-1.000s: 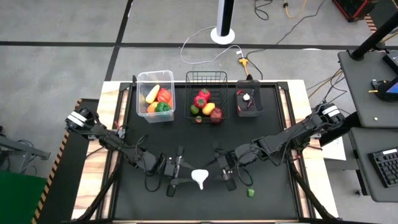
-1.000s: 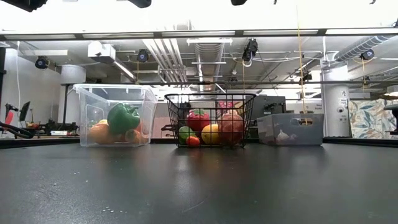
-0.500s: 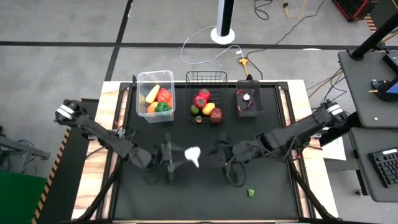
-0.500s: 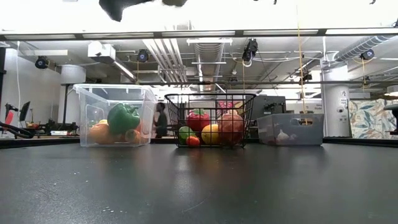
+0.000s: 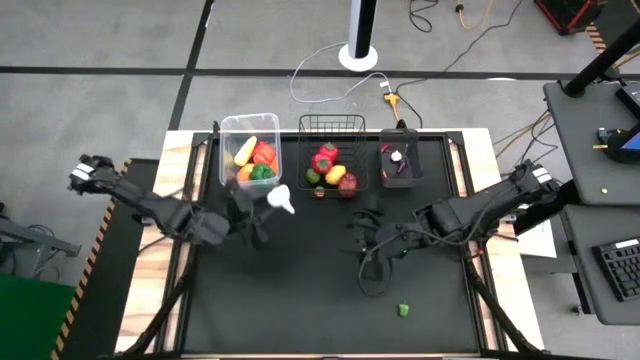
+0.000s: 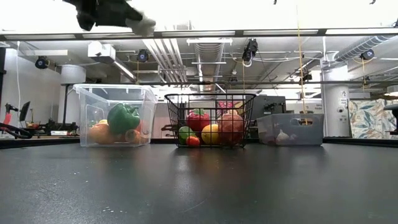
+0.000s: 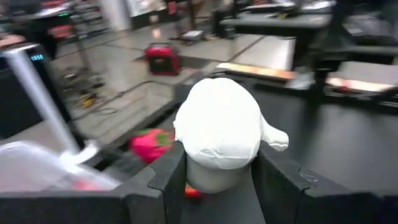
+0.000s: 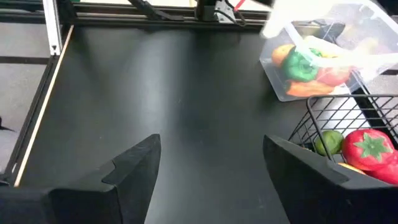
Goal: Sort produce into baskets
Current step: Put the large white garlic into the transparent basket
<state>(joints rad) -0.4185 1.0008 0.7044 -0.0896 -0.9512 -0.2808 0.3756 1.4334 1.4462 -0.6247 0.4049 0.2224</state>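
The left tool (image 5: pixel 262 210) is pinching a white toy vegetable (image 5: pixel 281 199), bulb-shaped with a short stub, between its two dark fingers (image 7: pixel 163 180); the left wrist view shows the bulb seated high between them, so the hold looks shallow, and a jolt could let it roll out onto the surface (image 5: pixel 300 290); the high view places the vegetable in the air just beside the near corner of the clear plastic tub (image 5: pixel 249 156) and close to the black wire-mesh basket (image 5: pixel 331 155), so a release here might strike a rim and bounce away, or land in the wrong container; white pieces seem to lie in the smoky bin (image 5: pixel 402 165), well apart on the far side of the basket, but I judge only a short carry to the clear tub is needed; the right tool (image 5: pixel 368 243) hangs spread and empty over the middle of the surface, away from that route; a small green piece (image 5: pixel 404 310) lies alone near the front edge.
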